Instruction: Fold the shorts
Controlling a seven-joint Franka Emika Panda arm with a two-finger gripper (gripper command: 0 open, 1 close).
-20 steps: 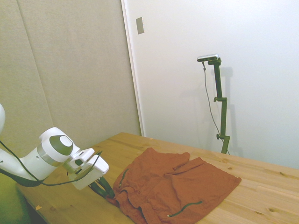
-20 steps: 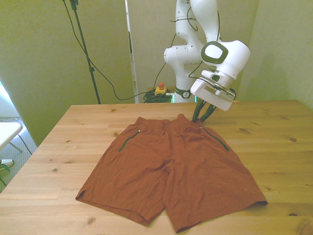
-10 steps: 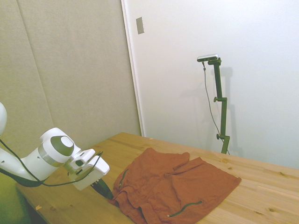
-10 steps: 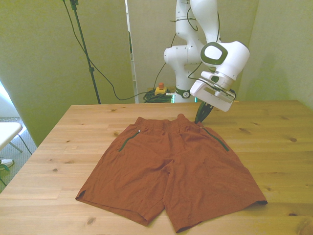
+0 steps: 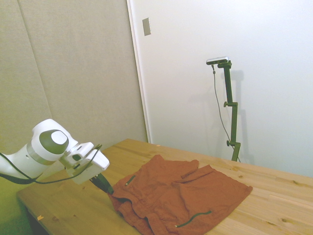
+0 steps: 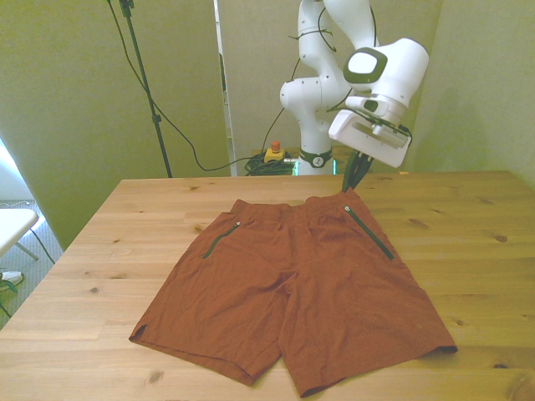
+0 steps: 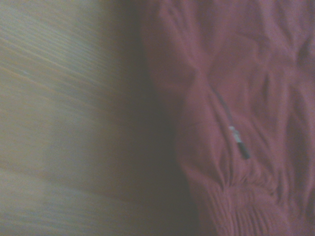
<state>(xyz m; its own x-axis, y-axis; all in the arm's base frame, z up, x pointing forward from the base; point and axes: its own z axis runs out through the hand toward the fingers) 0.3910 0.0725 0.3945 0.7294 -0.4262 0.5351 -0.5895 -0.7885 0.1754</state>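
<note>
- A wooden table [image 6: 468, 251] fills the lower part of the front and side views.
- Rust-orange shorts [image 6: 292, 288] lie spread across the table's middle, waistband at the far edge, both legs toward the camera in the front view.
- The white robot arm [image 6: 322, 67] reaches down to the waistband corner on the front view's right.
- The gripper [image 6: 354, 177] has its dark fingers pressed together, pinching that corner of the shorts and lifting it into a small peak.
- Compared with a second ago, the gripper has risen and drawn the corner up with it.
- The wrist view shows the gathered elastic waistband [image 7: 241, 209] and a small zipper pull [image 7: 238, 142], both blurred.
- The side view shows wrinkles bunched near the gripper [image 5: 104, 186].
</note>
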